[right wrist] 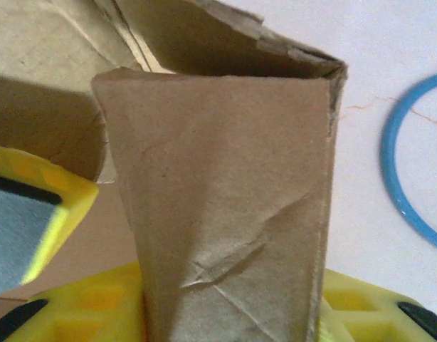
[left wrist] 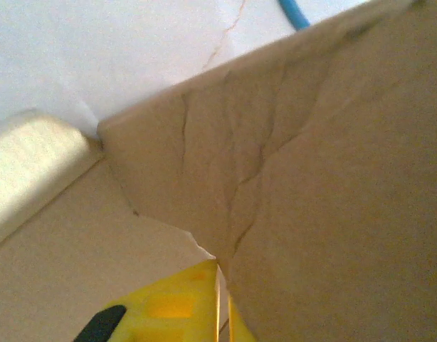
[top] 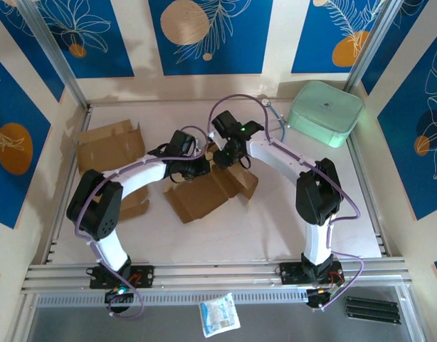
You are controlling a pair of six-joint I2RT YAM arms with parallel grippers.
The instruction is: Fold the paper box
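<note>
Two grips on the paper box (top: 204, 198): left jaws pinched nearly closed on a flap edge (left wrist: 225, 256), right jaws part-open, clasping a folded panel (right wrist: 225, 178); best crease squarely.

Your paper box (top: 211, 192) is plain kraft brown, crazed with fine creases; so is the other cardboard (top: 110, 146). The table (top: 240, 228) is cream. Your 2 arms (top: 137, 177) are white with black joints and purple cables, the fingers (right wrist: 83, 313) bright yellow. The container (top: 325, 112) is mint green, the ring (right wrist: 400, 185) blue. Wall panels (top: 236, 46) show white leaf outlines and orange discs on deep blue.
</note>
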